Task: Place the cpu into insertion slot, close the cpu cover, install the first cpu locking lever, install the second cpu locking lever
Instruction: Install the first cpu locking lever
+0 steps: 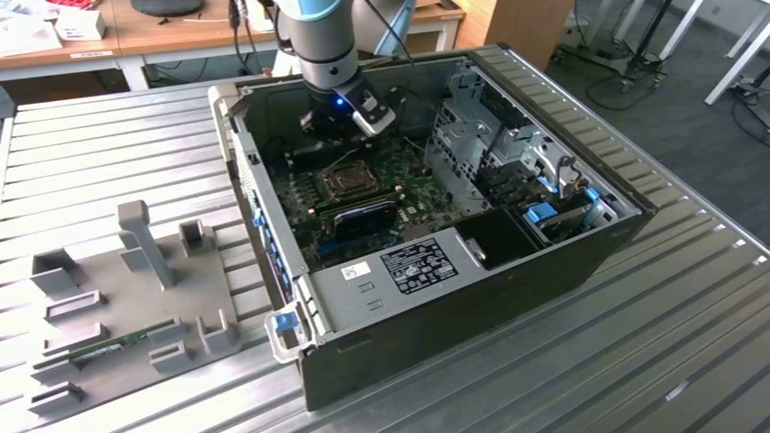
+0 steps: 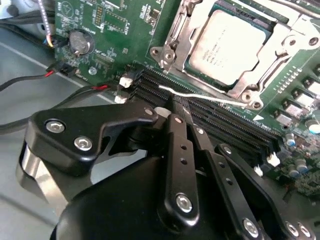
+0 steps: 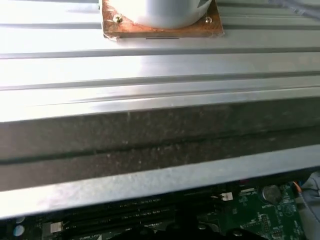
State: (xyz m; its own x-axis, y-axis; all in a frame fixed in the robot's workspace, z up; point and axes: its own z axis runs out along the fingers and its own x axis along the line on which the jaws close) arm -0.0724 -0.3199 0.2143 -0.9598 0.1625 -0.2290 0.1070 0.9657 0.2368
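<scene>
Beside black ribbed memory slots (image 2: 220,117), closed matte-black gripper (image 2: 174,106) pinching thin silvery wire lever (image 2: 210,98)

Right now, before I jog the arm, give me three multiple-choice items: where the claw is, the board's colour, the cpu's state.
1. The claw is:
A. over the black memory slots
B. above the grey fixture outside the case
C. at the drive bays

2. The circuit board is:
A. blue
B. green
C. red

3. The cpu is:
A. lying on the table
B. carried by the claw
C. seated in the insertion slot

Answers: 1 A, the second wrist view shows its tip above the slots beside the socket. 2 B, green shows around the socket. 3 C, its metal face sits inside the silvery rim.
</scene>
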